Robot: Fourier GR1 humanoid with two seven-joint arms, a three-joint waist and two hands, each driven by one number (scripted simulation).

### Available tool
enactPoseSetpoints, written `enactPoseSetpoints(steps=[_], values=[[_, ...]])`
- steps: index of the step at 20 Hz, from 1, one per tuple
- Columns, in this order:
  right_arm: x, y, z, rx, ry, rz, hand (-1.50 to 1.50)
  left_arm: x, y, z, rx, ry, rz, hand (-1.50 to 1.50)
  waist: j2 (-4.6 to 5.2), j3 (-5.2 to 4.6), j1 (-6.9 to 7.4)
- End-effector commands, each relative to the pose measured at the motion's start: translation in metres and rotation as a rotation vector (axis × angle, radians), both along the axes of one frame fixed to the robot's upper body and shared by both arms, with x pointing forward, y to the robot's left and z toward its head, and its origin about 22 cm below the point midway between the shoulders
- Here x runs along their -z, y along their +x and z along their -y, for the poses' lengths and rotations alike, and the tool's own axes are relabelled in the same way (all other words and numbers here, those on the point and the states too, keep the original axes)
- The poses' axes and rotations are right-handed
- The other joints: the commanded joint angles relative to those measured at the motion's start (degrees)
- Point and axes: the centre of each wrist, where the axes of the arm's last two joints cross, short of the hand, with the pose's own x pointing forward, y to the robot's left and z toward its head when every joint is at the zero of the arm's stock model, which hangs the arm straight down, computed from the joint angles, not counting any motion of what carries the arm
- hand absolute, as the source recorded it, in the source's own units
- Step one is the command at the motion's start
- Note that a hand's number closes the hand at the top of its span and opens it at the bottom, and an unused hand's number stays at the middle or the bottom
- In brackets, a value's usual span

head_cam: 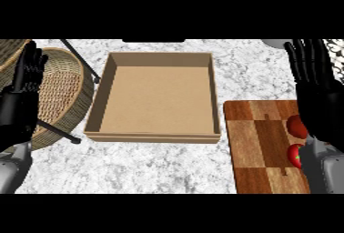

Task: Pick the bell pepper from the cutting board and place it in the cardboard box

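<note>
an open rectangular cardboard box [154, 95] with low walls and a flat brown floor is seen on the speckled white stone surface [154, 164]. right of the box, by its near corner, a cutting board [259, 145] of checkered wood is laid. on the board's edge farthest from the box, a glossy red bell pepper [294, 154] with a green stem spot is half hidden by the right forearm; its long axis cannot be told. a second rounded red thing [295, 126] is hidden likewise. left of the box, a woven wicker basket [64, 91] is crossed by thin black rods [57, 129]. the right hand [310, 59] and left hand [28, 68] are held spread, fingers straight, on either side of the box.
</note>
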Motion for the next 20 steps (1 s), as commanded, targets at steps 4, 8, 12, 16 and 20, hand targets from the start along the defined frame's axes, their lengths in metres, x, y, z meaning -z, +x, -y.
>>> enactPoseSetpoints(steps=[4, 8, 12, 16, 20], values=[[0.044, -0.020, 0.072, 0.266, 0.091, -0.324, -1.50, 0.044, -0.025, -0.042, -0.239, 0.094, -0.281, 0.00, 1.20, -0.65, -1.45], [0.038, -0.043, 0.135, 0.435, -0.627, -0.450, -1.50, 0.057, -0.035, -0.022, -0.190, 0.069, -0.360, 0.00, 4.07, -2.07, -0.06], [0.098, -0.077, 0.155, 0.525, -0.278, -0.566, -1.50, 0.078, -0.047, -0.047, -0.324, 0.088, -0.519, 0.00, 1.75, -0.58, -1.78], [0.111, -0.088, 0.165, 0.439, -0.209, -0.459, -1.50, 0.073, -0.039, -0.050, -0.328, 0.092, -0.527, 0.00, 1.54, -0.63, -1.44], [0.089, -0.095, 0.200, 0.468, -0.383, -0.420, -1.50, 0.073, -0.039, -0.045, -0.321, 0.100, -0.540, 0.00, 1.44, -0.84, -0.44]])
